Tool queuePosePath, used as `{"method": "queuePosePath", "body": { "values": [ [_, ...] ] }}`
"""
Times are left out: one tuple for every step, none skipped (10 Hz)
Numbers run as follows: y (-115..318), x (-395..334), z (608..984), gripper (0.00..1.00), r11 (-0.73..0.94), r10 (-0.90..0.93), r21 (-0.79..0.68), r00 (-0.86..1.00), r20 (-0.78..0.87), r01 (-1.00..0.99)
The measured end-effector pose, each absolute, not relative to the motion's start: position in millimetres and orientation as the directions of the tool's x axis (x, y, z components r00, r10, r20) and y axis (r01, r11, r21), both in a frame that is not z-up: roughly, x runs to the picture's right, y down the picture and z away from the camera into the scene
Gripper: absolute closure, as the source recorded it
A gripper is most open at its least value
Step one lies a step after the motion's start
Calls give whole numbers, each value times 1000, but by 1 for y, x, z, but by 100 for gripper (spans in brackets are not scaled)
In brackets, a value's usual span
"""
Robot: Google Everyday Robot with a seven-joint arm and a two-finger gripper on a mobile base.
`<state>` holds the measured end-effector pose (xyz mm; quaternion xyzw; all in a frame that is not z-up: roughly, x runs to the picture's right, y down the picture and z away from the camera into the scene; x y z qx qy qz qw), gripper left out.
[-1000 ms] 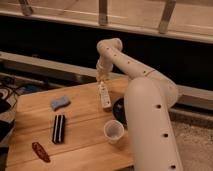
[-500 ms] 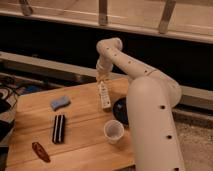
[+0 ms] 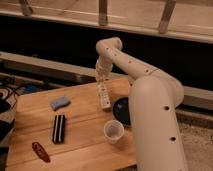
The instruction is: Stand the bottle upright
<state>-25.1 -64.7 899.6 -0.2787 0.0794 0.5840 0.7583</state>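
Note:
The bottle (image 3: 104, 96) is a slender whitish plastic bottle with a pale label. It is upright over the wooden table (image 3: 80, 150) near the far edge, its long axis pointing up. My gripper (image 3: 102, 76) points down from the white arm and sits right at the bottle's upper end. It holds the bottle.
A blue sponge (image 3: 60, 103) lies left of the bottle. A black striped block (image 3: 59, 128) and a red-brown object (image 3: 40, 151) lie at the front left. A white cup (image 3: 114, 131) stands in front of the bottle. A black round dish (image 3: 121, 110) is partly behind my arm.

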Motion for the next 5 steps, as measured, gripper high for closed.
{"method": "queuePosePath", "body": {
  "values": [
    [-65, -25, 900, 98, 163, 842, -330, 305, -445, -930],
    [-66, -27, 899, 98, 166, 844, -336, 310, -437, -927],
    [-70, -31, 898, 98, 171, 849, -343, 315, -425, -924],
    [-75, -40, 897, 98, 173, 855, -358, 320, -408, -918],
    [-80, -51, 896, 98, 173, 863, -379, 325, -386, -909]
  ]
}}
